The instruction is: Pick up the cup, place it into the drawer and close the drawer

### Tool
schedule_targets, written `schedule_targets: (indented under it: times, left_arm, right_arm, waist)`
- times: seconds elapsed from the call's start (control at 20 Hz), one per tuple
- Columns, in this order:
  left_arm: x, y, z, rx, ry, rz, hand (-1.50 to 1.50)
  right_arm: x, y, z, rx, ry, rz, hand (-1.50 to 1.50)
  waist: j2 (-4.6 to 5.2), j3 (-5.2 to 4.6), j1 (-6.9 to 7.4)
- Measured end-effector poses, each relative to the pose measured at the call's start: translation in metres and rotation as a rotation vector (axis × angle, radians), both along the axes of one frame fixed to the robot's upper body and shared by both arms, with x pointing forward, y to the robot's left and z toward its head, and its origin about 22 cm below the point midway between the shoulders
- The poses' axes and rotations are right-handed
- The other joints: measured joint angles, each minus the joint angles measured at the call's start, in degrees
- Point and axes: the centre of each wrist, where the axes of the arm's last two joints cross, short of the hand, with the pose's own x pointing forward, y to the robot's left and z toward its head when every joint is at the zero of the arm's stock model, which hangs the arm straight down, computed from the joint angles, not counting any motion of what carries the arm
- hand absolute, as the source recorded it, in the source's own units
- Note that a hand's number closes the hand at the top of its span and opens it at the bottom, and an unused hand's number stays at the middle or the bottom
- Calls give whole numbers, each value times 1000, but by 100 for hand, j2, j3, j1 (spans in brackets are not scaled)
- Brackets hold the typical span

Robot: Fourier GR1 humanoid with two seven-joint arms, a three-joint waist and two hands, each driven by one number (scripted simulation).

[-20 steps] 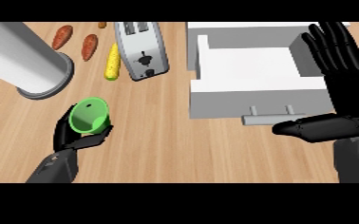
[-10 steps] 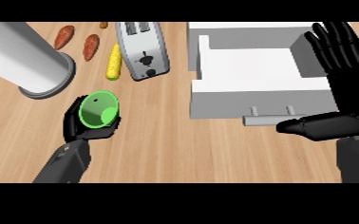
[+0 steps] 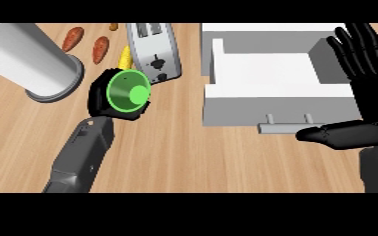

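A green cup (image 3: 129, 92) is held above the wooden counter, its opening facing me. My left hand (image 3: 102, 100) is curled round it, just in front of the toaster. The white drawer (image 3: 262, 77) stands pulled open at the right, its inside bare, with a grey handle (image 3: 289, 126) on its front. My right hand (image 3: 359, 65) rests open at the right edge, fingers up over the drawer's right side and thumb (image 3: 332, 134) reaching left beside the handle.
A silver toaster (image 3: 156, 52) stands behind the cup. A large grey cylinder (image 3: 38, 67) stands at the left. A yellow item (image 3: 125, 57) and two reddish-brown items (image 3: 101, 48) lie at the back left.
My left hand has carried the cup up and to the right, toward the toaster. The right hand has stayed still.
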Motion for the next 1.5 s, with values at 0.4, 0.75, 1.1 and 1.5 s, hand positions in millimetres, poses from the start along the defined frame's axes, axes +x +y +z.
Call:
schedule_targets:
  times: [0.4, 0.75, 1.1, 1.5]
  left_arm:
    - [36, -29, 58, 53, 1, -81, 150]
    - [73, -117, 166, 94, -74, -183, 150]
    - [81, -175, 225, 170, 10, -159, 150]
    - [87, -204, 236, 293, 163, -107, 150]
  right_arm:
    - [-1, 0, -6, -6, 10, -22, -150]
    - [0, -5, -12, 3, 2, -30, -150]
    - [2, -2, -9, -4, -14, -11, -150]
    - [13, 5, -8, -1, -33, 21, -150]
  waist:
    - [-18, -7, 97]
    - [-23, 4, -22]
    - [24, 5, -173]
    - [120, 10, -413]
